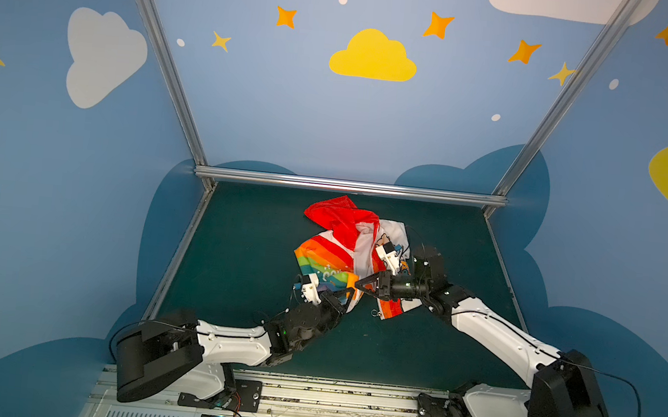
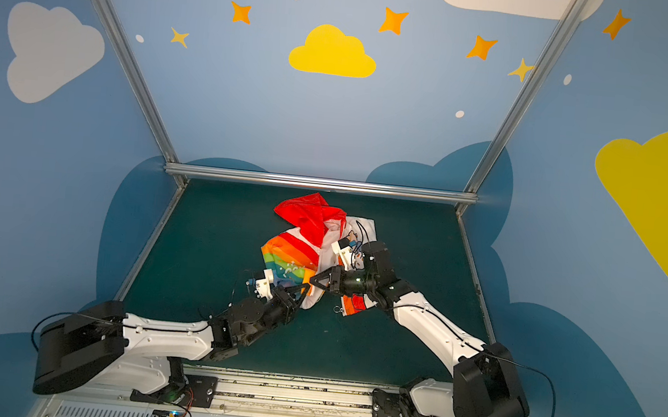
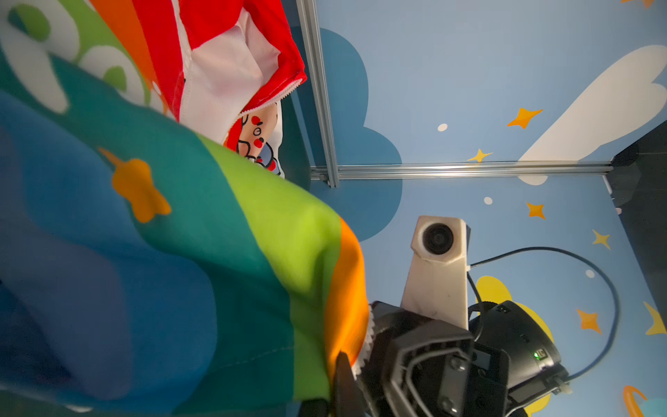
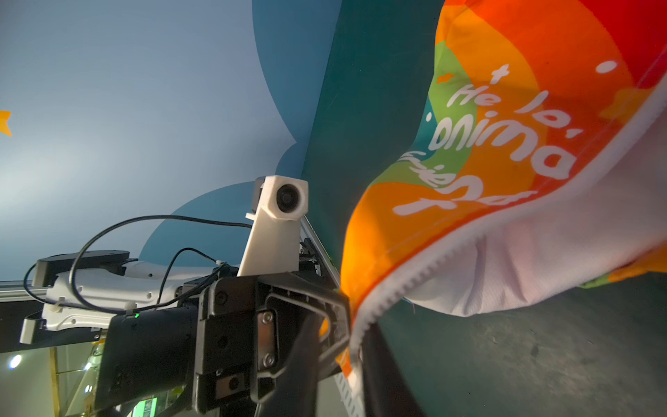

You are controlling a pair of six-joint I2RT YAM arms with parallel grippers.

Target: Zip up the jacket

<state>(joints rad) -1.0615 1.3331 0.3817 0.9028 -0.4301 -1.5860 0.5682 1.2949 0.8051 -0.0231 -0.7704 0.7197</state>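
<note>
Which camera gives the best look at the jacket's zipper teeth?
The right wrist view: the zipper teeth run in a long, sharp row along the white edge of the jacket. The left wrist view shows only short stretches. In both top views they are too small to make out.

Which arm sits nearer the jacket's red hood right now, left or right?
Right. The right arm has its wrist over the jacket close to the red hood; the left arm is at the near hem, with the rainbow panel between it and the hood.
</note>
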